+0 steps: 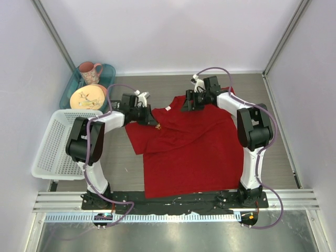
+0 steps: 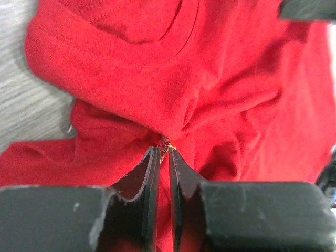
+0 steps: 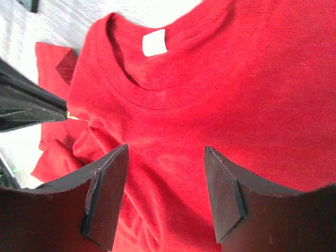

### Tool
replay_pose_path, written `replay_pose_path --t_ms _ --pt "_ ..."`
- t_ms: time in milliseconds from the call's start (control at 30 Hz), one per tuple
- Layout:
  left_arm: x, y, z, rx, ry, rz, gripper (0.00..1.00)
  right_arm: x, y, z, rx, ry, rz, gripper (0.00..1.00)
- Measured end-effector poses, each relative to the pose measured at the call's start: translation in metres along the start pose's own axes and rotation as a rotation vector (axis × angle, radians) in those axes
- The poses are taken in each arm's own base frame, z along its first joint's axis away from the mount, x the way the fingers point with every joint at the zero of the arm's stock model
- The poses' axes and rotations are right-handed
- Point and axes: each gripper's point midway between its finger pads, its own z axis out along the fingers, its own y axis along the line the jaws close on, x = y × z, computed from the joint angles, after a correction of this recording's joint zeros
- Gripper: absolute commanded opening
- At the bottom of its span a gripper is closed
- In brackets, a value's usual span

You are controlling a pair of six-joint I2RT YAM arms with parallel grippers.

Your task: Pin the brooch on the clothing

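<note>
Well, the left arm stretches rightward and low, the left pincer clenched on the tiny brooch against the red T-shirt; the right pincer, spread wide, hovers over its far edge.

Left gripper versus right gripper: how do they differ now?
The left gripper is shut on a tiny glinting piece, apparently the brooch, against bunched T-shirt fabric; the right gripper is open, holding nothing. Left sits near the shoulder, right near the collar. Both are over the T-shirt.
</note>
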Motion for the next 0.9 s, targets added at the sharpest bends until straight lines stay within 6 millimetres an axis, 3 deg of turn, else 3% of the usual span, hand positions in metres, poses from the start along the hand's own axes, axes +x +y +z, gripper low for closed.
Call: replay_pose_path --t_ms 133,200,367,500,667,800,900 --pt "0.014 -0.001 0.008 -0.158 0.105 0.135 0.14 -0.005 -0.023 -0.015 0.068 0.006 0.011 0.65" --pt "0.019 -0.013 0.016 -0.227 0.152 0.253 0.14 -0.013 -0.034 -0.024 0.1 -0.004 0.004 0.65" --pt "0.043 -0.06 0.031 -0.225 0.237 0.512 0.36 -0.028 -0.052 -0.04 0.152 -0.027 -0.019 0.65" --pt "0.049 -0.068 0.02 -0.216 0.273 0.578 0.43 -0.024 -0.055 -0.043 0.163 -0.009 -0.024 0.65" --pt "0.023 -0.05 -0.003 -0.231 0.215 0.48 0.43 -0.019 -0.056 -0.041 0.161 0.028 -0.051 0.6" --pt "-0.003 -0.006 -0.028 -0.281 0.154 0.308 0.4 -0.029 -0.06 -0.033 0.155 0.041 -0.103 0.57" --pt "-0.017 0.025 -0.031 -0.314 0.142 0.197 0.39 -0.035 -0.064 -0.024 0.153 0.044 -0.133 0.56"
